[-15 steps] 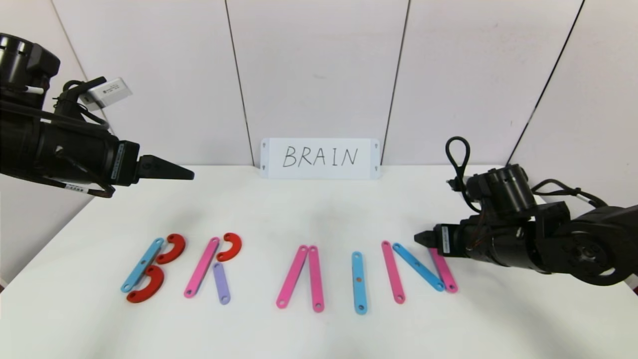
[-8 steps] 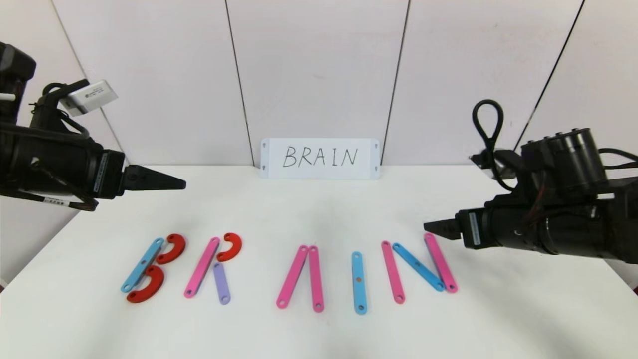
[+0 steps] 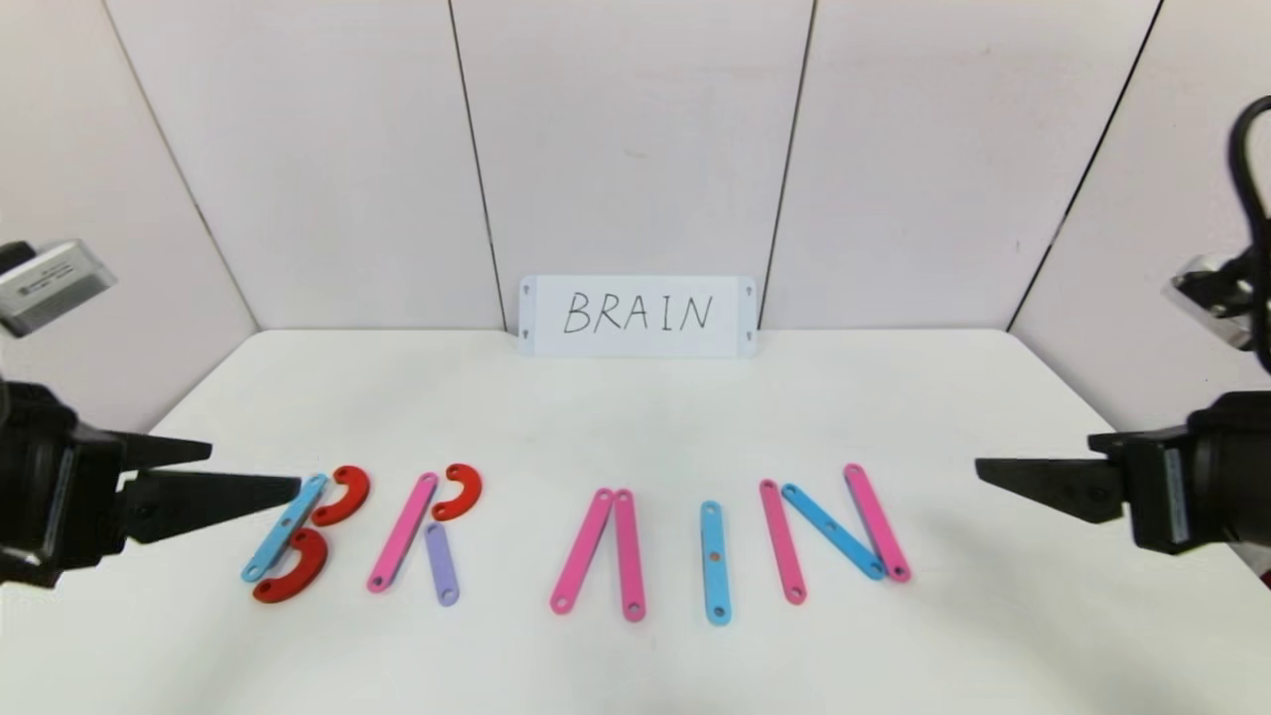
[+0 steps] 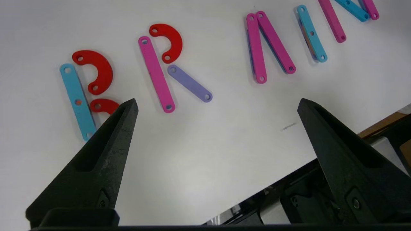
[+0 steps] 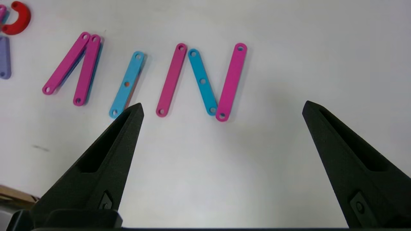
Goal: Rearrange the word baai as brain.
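The letters (image 3: 586, 541) across the frame's lower middle are already reading BRAIN; I'm holding my left gripper (image 3: 253, 475) and right gripper (image 3: 983, 469) released, grasping nothing.

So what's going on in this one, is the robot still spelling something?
Nothing is being handled right now. The plastic letters on the white table read B, R, A, I, N, matching the BRAIN card at the back, though the A has no crossbar. The left gripper hovers open at the table's left side near the B, and the right gripper hovers open on the right, clear of the N. Neither holds a piece.
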`<state>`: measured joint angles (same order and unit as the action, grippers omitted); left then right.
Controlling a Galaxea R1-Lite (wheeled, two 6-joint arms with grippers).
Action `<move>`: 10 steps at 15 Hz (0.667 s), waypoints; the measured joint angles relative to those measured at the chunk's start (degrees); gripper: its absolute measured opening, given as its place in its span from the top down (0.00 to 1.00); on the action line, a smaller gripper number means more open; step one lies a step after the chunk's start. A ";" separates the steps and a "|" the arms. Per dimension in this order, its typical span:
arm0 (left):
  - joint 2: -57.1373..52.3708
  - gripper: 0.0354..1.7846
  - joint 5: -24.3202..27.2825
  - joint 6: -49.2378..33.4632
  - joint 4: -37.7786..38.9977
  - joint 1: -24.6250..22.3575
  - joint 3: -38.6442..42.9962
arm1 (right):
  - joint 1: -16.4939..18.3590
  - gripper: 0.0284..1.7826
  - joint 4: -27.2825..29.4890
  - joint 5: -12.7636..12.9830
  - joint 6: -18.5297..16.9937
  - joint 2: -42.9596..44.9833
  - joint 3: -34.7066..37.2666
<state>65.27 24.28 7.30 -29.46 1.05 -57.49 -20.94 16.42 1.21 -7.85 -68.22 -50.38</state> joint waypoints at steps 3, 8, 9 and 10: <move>-9.35 0.03 -4.11 -0.26 0.15 0.00 6.53 | -0.05 0.03 7.67 0.52 0.06 10.42 0.91; -26.93 0.03 -10.78 -1.71 -0.13 -0.15 13.64 | 0.63 0.03 10.59 5.46 0.09 28.45 6.42; -30.60 0.03 -11.62 -2.73 -0.82 -0.17 14.45 | 1.77 0.03 10.53 6.47 0.13 31.43 7.85; -33.77 0.03 -12.08 -4.11 -1.68 -0.20 14.96 | 3.64 0.03 10.45 7.00 0.15 34.23 9.01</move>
<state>31.50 12.20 3.19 -31.15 0.85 -42.53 -17.30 26.87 8.20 -7.70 -33.99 -41.37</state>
